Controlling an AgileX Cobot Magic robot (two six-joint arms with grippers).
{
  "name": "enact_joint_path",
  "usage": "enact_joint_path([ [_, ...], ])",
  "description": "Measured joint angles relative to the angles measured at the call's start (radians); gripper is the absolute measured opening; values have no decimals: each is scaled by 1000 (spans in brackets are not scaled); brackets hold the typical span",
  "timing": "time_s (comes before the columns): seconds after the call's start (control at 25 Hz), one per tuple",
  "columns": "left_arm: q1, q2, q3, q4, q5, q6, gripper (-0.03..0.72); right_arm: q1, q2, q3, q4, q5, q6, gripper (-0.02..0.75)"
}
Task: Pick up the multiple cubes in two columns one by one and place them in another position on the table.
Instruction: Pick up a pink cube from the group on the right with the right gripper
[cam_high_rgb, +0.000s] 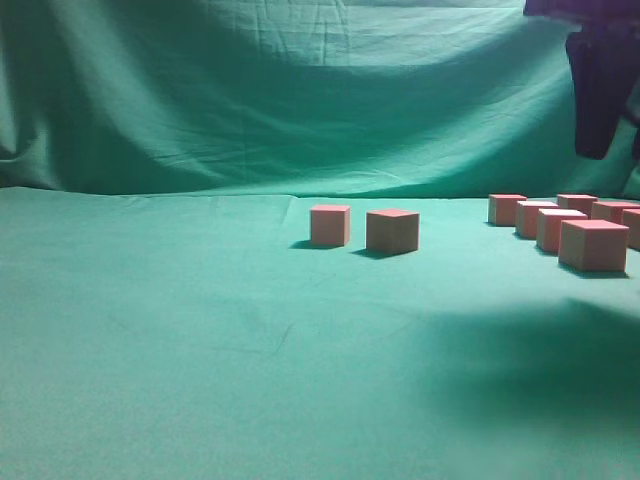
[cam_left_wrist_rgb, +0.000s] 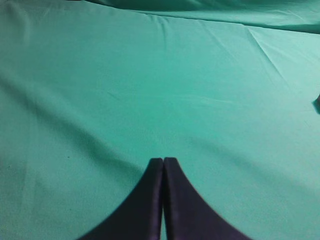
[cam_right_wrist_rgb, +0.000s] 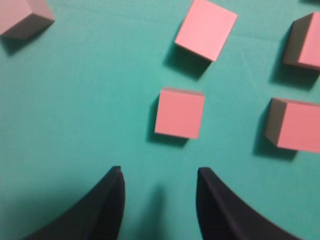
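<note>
Above the cubes, the right pincer hangs apart; left pincer together.

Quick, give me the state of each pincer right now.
Left pincer: closed, holding nothing, over bare green cloth.
Right pincer: open, empty, above the cubes.
</note>
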Motion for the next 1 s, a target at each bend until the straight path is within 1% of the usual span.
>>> enact_joint_path([
  [0.2, 0, 0, 0, 0, 0, 0, 0, 0, 29, 18, -15, -91, 0, 344],
  [0.72, 0, 0, 0, 0, 0, 0, 0, 0, 174, 18, -19, -206, -2, 344],
  [0.76, 0, 0, 0, 0, 0, 0, 0, 0, 178, 18, -19, -208, -2, 297],
  [0.8, 0, 0, 0, 0, 0, 0, 0, 0, 178, 18, -21, -210, -2, 274],
  [0.84, 0, 0, 0, 0, 0, 0, 0, 0, 178, 18, -21, -213, -2, 287],
  [1.0, 0, 0, 0, 0, 0, 0, 0, 0, 180, 8, -22, -190, -2, 287],
])
